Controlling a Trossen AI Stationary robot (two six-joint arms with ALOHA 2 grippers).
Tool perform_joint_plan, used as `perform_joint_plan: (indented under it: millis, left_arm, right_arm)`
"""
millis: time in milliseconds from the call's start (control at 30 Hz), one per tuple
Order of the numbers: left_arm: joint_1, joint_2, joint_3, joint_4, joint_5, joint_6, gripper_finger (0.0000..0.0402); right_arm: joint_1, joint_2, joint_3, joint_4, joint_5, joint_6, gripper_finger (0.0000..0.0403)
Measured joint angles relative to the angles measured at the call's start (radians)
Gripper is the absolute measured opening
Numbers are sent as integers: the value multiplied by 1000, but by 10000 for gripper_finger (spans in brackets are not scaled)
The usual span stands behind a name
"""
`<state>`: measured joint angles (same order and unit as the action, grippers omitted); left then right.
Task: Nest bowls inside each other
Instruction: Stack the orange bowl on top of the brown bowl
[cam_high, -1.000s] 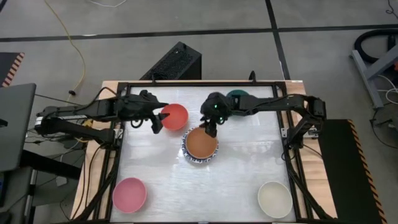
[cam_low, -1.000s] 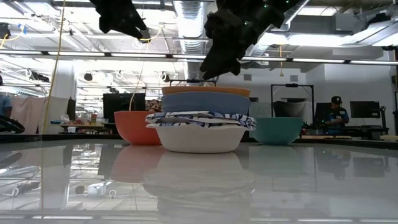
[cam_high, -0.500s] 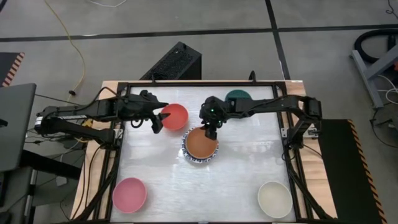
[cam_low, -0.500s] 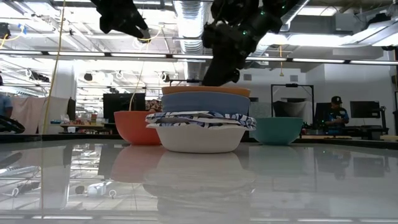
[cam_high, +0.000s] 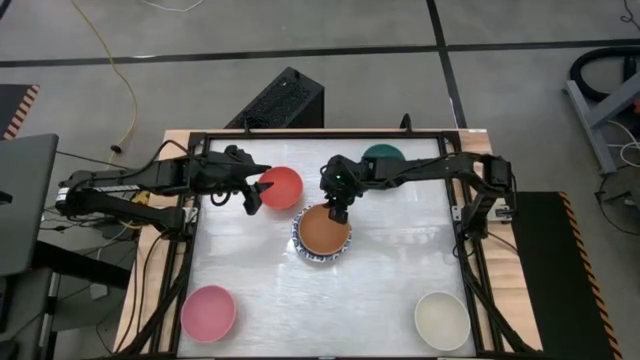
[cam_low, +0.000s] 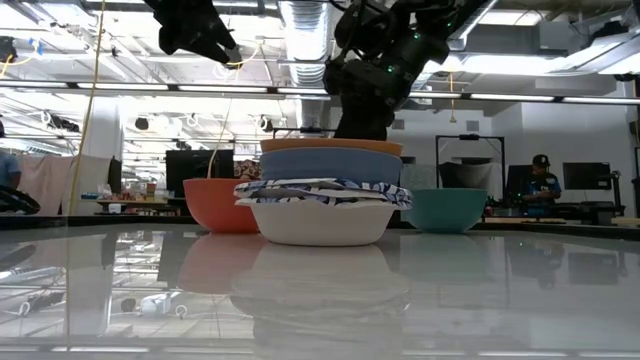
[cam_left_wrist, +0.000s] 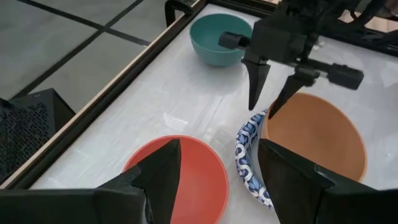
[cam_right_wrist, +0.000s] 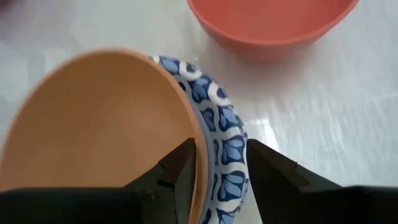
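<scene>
Near the middle of the white desk (cam_high: 400, 270), a stack of nested bowls is sitting: the orange bowl (cam_high: 323, 229) is on top, a plain blue bowl (cam_low: 330, 164) is showing under it in the low view, and blue-patterned white bowls (cam_low: 322, 210) are at the bottom. The right tool (cam_high: 338, 210) is hanging over the far rim of the orange bowl, its fingers (cam_left_wrist: 256, 78) spread and straddling that rim, gripping nothing. The left tool (cam_high: 252, 192) is waiting above the red bowl (cam_high: 281, 187), which is standing just beside the stack; its fingers (cam_left_wrist: 163, 169) are also parted and empty. The dark green bowl (cam_high: 383, 155) is sitting by the far edge of the desk, the pink bowl (cam_high: 208, 312) at the near left corner and the cream bowl (cam_high: 441, 320) at the near right corner.
</scene>
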<state>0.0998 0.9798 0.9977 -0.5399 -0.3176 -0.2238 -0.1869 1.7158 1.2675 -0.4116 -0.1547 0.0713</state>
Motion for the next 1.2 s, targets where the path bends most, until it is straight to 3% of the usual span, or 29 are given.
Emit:
perform_joint_plan:
  millis: [267, 367, 667, 867, 1200]
  left_arm:
    - [0, 0, 0, -4, 0, -1, 203]
    - [0, 0, 0, -4, 0, 0, 203]
    - [0, 15, -12, -33, -25, 2, 203]
    - [-3, 96, -34, -151, -32, 72, 203]
    - [-22, 293, -35, -145, 67, 290, 203]
  right_arm:
    - [-11, -62, 0, 34, -3, 2, 161]
    - [-12, -67, 0, 70, -92, -17, 155]
    - [-6, -47, 0, 78, -135, -20, 72]
    - [-12, -60, 0, 70, -134, -20, 64]
    - [-12, -62, 1, 63, -134, 7, 63]
